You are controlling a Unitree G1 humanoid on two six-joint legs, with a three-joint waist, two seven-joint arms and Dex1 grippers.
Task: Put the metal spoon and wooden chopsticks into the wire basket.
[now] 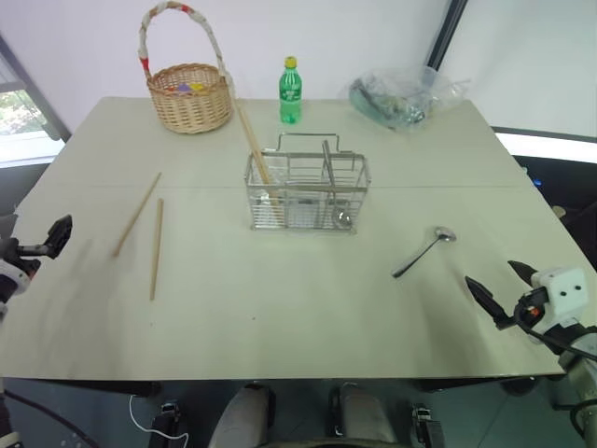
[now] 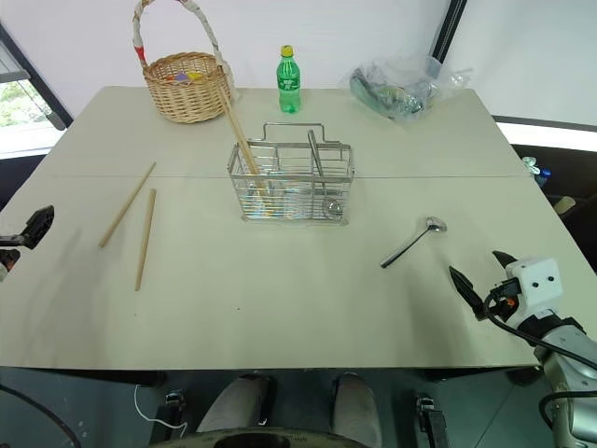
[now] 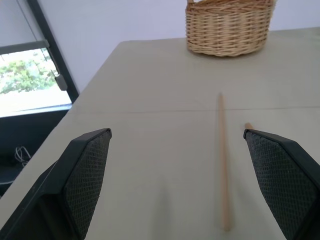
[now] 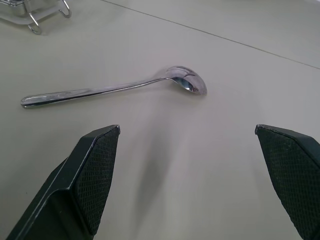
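My right gripper (image 1: 502,285) is spread wide and empty, aimed at the metal spoon (image 1: 424,251), right of the wire basket (image 1: 308,191). My left gripper (image 3: 177,185), equally wide and empty, faces two wooden chopsticks (image 1: 145,231) lying left of the basket. More chopsticks lean inside it; their count is unclear through the mesh.

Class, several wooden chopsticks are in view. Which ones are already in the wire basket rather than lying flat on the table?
The chopsticks leaning up out of the wire basket, in its left compartment. The other two chopsticks lie flat on the table, left of it.
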